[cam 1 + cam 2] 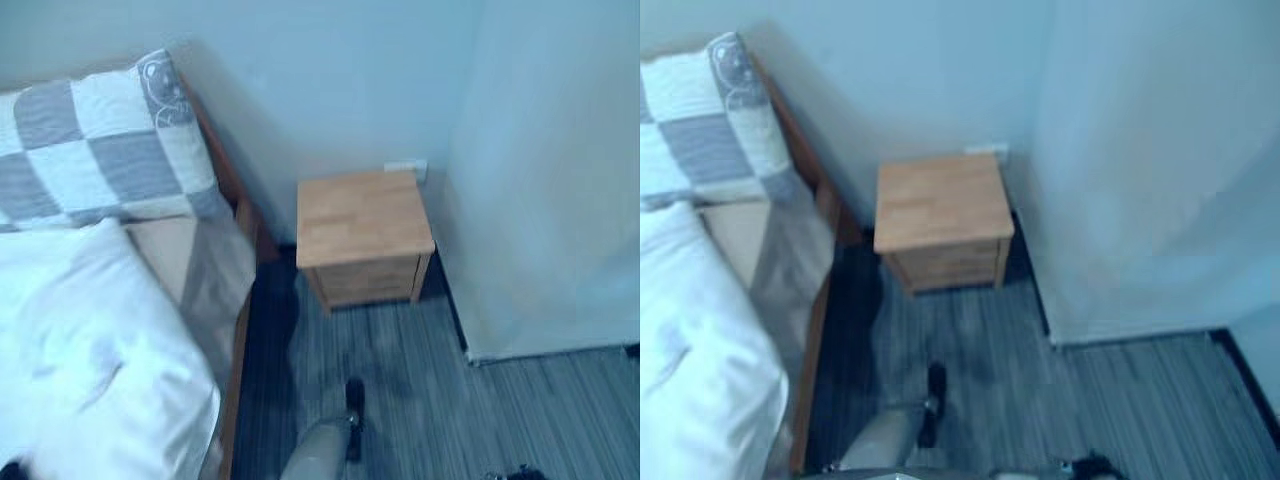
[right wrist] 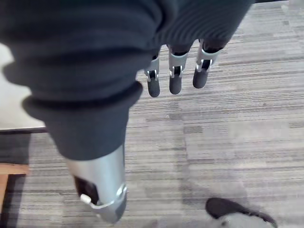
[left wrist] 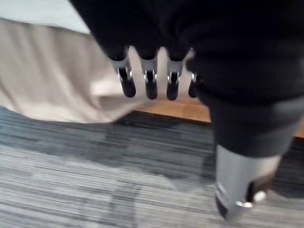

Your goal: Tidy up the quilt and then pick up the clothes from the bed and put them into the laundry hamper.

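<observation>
A white quilt [image 1: 90, 350] lies rumpled across the bed at the left. A grey-and-white checked pillow [image 1: 100, 150] leans against the headboard. Between them a beige sheet [image 1: 165, 250] shows, and it hangs over the bed's side [image 3: 57, 71]. My left hand [image 3: 150, 83] hangs low beside the bed's wooden side rail [image 3: 180, 107], fingers straight, holding nothing. My right hand [image 2: 175, 78] hangs over the striped grey floor [image 2: 228, 128], fingers straight and empty, apart from the bed.
A small wooden nightstand [image 1: 360, 225] stands against the wall to the right of the bed. A pale wall meets the floor at the right. Grey carpet [image 1: 420, 400] lies between the bed frame [image 1: 232, 400] and the pale wall.
</observation>
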{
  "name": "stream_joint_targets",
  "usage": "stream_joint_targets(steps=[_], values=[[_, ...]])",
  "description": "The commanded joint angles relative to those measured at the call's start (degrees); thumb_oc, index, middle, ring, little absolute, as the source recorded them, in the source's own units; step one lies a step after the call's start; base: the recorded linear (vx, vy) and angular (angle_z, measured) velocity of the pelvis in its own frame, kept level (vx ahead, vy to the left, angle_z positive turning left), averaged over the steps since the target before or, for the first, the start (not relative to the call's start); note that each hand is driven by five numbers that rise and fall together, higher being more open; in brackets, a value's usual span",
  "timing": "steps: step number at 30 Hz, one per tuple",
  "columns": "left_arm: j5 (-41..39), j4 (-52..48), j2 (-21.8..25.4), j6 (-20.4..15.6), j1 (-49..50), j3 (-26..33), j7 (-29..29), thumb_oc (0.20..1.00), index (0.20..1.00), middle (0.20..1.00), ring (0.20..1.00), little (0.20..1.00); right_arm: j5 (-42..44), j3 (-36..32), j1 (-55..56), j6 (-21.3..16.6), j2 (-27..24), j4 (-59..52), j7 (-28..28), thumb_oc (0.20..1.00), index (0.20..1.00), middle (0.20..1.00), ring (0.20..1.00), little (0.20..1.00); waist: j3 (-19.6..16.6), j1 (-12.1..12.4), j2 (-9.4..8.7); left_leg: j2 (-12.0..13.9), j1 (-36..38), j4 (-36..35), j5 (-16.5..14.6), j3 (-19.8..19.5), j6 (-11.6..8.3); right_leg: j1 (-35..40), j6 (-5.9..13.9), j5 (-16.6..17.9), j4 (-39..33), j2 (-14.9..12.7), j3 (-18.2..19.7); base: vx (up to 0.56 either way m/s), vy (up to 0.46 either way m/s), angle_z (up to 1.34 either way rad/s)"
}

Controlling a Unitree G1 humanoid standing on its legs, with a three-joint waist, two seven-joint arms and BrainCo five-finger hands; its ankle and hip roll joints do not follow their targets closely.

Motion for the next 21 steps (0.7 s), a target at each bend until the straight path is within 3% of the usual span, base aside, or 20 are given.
stream_joint_targets(steps=[1,2,3,5,7,8,11,12,15,17,18,21], values=[[-3.2,0.2,1.0,-0.1,0.4,-1.7,0.8,1.000,1.000,1.000,1.000,1.000,-2.0,-0.2,-0.1,-2.5,-1.2,-3.2,-1.6,1.000,1.000,1.000,1.000,1.000,0.3,0.3,3.43,1.2,1.3,0.7,-4.0,-4.9,-3.55,-11.5,4.71,15.3,3.0,-7.8,2.9,0.66,0.212,0.57],[-3.6,0.1,1.5,-0.1,-0.1,-1.6,0.4,1.000,1.000,1.000,1.000,1.000,-2.4,0.3,-0.5,-3.2,-0.9,-3.2,-1.7,1.000,1.000,1.000,1.000,1.000,0.7,-0.1,3.66,1.2,2.8,0.4,-4.5,-5.9,-3.47,-13.7,4.11,14.0,0.8,-7.4,2.7,0.52,-0.079,0.78],[-3.5,0.1,2.2,-0.4,-1.1,-1.8,0.5,1.000,1.000,1.000,1.000,1.000,-2.4,1.2,-1.1,-4.1,-0.6,-2.9,-1.3,1.000,1.000,1.000,1.000,1.000,1.3,-1.2,3.85,0.7,6.0,-0.3,-5.8,-9.5,-3.31,-16.9,3.48,13.3,-6.9,-4.3,3.3,0.44,-0.188,0.71],[-2.5,0.0,2.6,-0.5,-2.2,-2.5,1.1,1.000,1.000,1.000,1.000,1.000,-0.6,2.4,-0.8,-4.8,-0.4,-2.9,-1.2,1.000,1.000,1.000,1.000,1.000,1.5,-3.9,2.86,-2.0,9.8,-1.7,-8.4,-15.8,-2.34,-20.6,4.23,16.6,-18.7,0.6,10.4,0.42,-0.239,1.08],[-1.4,0.0,2.9,-0.6,-3.1,-3.0,1.6,1.000,1.000,1.000,1.000,1.000,-0.5,3.2,-0.1,-5.1,0.1,-3.0,-1.0,1.000,1.000,1.000,1.000,1.000,1.0,-6.3,1.98,-4.1,11.9,-2.8,-10.3,-20.2,-1.22,-23.2,5.29,19.4,-26.3,3.6,17.6,0.45,-0.207,2.20],[-0.1,-0.9,3.1,0.3,-4.5,-4.8,3.7,1.000,1.000,1.000,1.000,1.000,0.7,3.7,0.6,-5.6,1.2,-3.0,-1.8,1.000,1.000,1.000,1.000,1.000,0.5,-8.8,1.29,-5.3,13.9,-3.1,-12.5,-24.6,-0.13,-25.7,6.23,20.6,-27.5,7.3,25.3,0.46,-0.242,2.26],[1.4,-2.3,3.2,1.1,-4.9,-5.8,6.0,1.000,1.000,1.000,1.000,1.000,1.0,4.3,0.6,-3.6,1.3,-4.0,-1.7,1.000,1.000,1.000,1.000,1.000,-1.0,-8.3,0.53,-4.3,13.8,-3.2,-13.2,-27.7,-0.66,-24.2,6.15,19.0,-25.6,7.9,27.8,0.34,-0.193,3.19],[4.6,-2.7,2.6,2.7,-5.9,-5.8,7.0,1.000,1.000,1.000,1.000,1.000,2.6,5.7,0.3,-1.0,1.3,-3.9,-2.6,1.000,1.000,1.000,1.000,1.000,-1.6,-7.6,-0.23,-2.4,12.6,-0.6,-13.6,-26.7,-1.90,-22.3,5.49,17.2,-23.6,7.5,25.8,0.30,-0.159,2.63],[12.0,-2.0,2.5,-2.0,-4.2,-7.2,6.0,1.000,1.000,1.000,1.000,1.000,6.7,3.3,0.5,-0.9,0.4,-3.6,-2.6,1.000,1.000,1.000,1.000,1.000,-1.4,-6.3,-0.99,0.1,10.1,0.9,-12.7,-21.9,-3.53,-18.9,4.54,15.2,-24.9,6.2,21.6,0.15,-0.156,1.92],[17.4,-2.5,2.7,-5.2,-3.4,-10.0,7.2,1.000,1.000,1.000,1.000,1.000,11.1,1.2,1.2,-1.9,-0.5,-3.7,-3.0,1.000,1.000,1.000,1.000,1.000,-0.8,-6.9,-1.43,5.5,9.7,-0.4,-10.8,-12.5,-5.56,-17.3,4.73,14.7,-25.7,4.1,16.0,0.01,-0.092,2.00],[17.4,-2.5,2.7,-5.3,-3.4,-10.2,7.4,1.000,1.000,1.000,1.000,1.000,10.7,1.1,1.2,-2.0,-0.5,-3.8,-2.8,1.000,1.000,1.000,1.000,1.000,-0.9,-7.0,-1.47,5.7,9.6,-0.6,-10.5,-12.1,-5.71,-17.3,4.73,14.8,-25.8,4.0,15.7,-0.02,-0.052,2.21],[21.9,-4.1,3.5,-6.5,-3.4,-13.7,8.8,1.000,1.000,1.000,1.000,1.000,12.4,-1.2,1.2,-3.3,-2.6,-4.3,-2.3,1.000,1.000,1.000,1.000,1.000,0.2,-7.9,-1.95,11.9,7.5,1.0,-8.7,-2.6,-8.78,-15.7,4.31,13.9,-27.1,2.0,10.2,-0.04,-0.005,1.81]])
